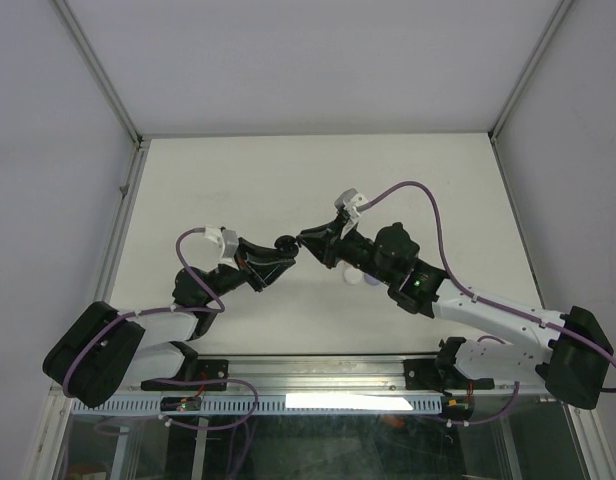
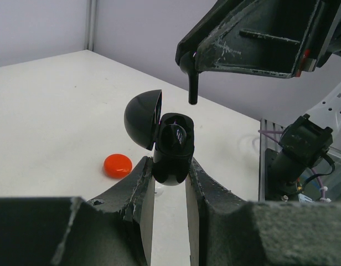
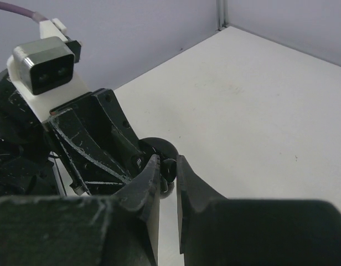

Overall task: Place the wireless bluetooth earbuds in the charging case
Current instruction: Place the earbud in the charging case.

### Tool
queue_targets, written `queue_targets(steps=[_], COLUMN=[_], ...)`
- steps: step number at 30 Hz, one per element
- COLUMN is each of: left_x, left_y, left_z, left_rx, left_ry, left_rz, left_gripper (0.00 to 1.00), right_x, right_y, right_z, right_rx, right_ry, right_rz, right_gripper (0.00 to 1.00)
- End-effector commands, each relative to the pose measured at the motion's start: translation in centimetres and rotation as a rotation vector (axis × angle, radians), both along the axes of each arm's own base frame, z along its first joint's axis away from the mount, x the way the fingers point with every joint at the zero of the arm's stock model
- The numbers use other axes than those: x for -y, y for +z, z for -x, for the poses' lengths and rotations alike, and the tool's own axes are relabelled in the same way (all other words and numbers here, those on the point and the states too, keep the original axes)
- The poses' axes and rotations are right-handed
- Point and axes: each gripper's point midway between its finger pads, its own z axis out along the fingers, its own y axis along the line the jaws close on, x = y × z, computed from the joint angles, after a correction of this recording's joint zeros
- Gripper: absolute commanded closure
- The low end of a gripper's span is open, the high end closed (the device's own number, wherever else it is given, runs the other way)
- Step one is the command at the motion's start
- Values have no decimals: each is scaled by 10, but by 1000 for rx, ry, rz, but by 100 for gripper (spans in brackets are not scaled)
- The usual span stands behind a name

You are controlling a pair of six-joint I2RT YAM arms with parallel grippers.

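In left hand [image 2: 169, 173], charging case [image 2: 171, 149]; just above it, earbud [image 2: 192, 90] in right hand [image 3: 168, 166]; disc [image 2: 117, 165] on table [image 2: 48, 111] nearby.

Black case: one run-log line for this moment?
left gripper: holds open black case | right gripper: holds black earbud above it | not yet inserted

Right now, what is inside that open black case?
A dark glossy shape, perhaps one earbud, sits inside the case, which the left gripper holds. Its depths are hidden. Another black earbud hangs above it in the right gripper.
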Motion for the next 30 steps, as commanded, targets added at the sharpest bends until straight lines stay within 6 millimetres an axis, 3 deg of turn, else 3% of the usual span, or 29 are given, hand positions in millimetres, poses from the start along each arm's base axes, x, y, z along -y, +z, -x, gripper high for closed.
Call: queue_targets(steps=[1,30], left_x=[0,-2], left_y=[27,36], left_z=[4,11], left_rx=[62,62], left_ry=[-28,-47], left_rz=[66,115], left_gripper=[100,100], right_x=[-7,-28], right_y=[47,26], right_z=[8,17], right_rx=[111,106], right_ry=[58,150], right_rz=[-144,-136], right_gripper=[90,89])
